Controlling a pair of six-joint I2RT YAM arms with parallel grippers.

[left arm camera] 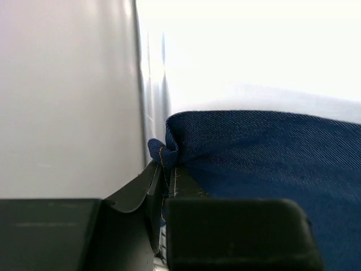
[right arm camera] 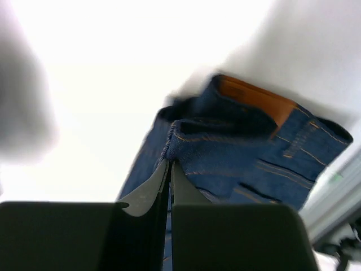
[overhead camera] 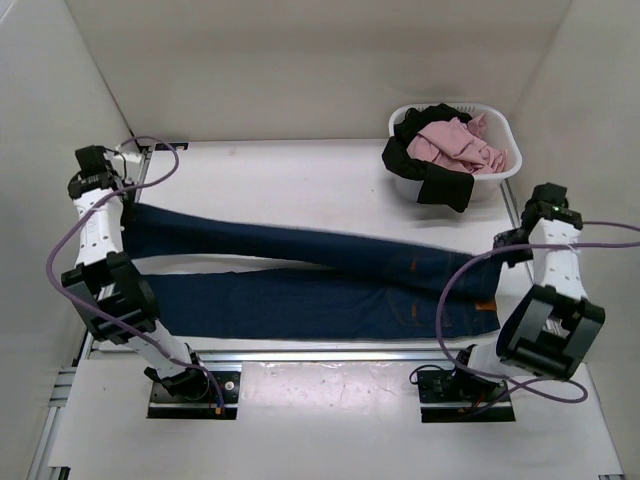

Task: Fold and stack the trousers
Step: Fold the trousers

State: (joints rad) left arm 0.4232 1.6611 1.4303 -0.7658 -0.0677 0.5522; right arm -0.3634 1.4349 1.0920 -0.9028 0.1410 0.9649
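Note:
The dark navy trousers point(overhead camera: 300, 275) lie spread across the table, legs to the left, waist to the right. My left gripper point(overhead camera: 130, 200) is shut on the hem of the far leg at the left edge; in the left wrist view its jaws point(left arm camera: 165, 169) pinch the blue cloth point(left arm camera: 265, 152) with tan stitching. My right gripper point(overhead camera: 505, 240) is shut on the waistband at the right end; the right wrist view shows its jaws point(right arm camera: 170, 165) pinching a bunched edge of denim point(right arm camera: 225, 147), beside a tan leather patch point(right arm camera: 254, 99).
A white basket point(overhead camera: 497, 170) with pink and black clothes stands at the back right, close behind the right arm. White walls enclose the table on the left, back and right. A metal rail point(overhead camera: 320, 355) runs along the near edge by the arm bases.

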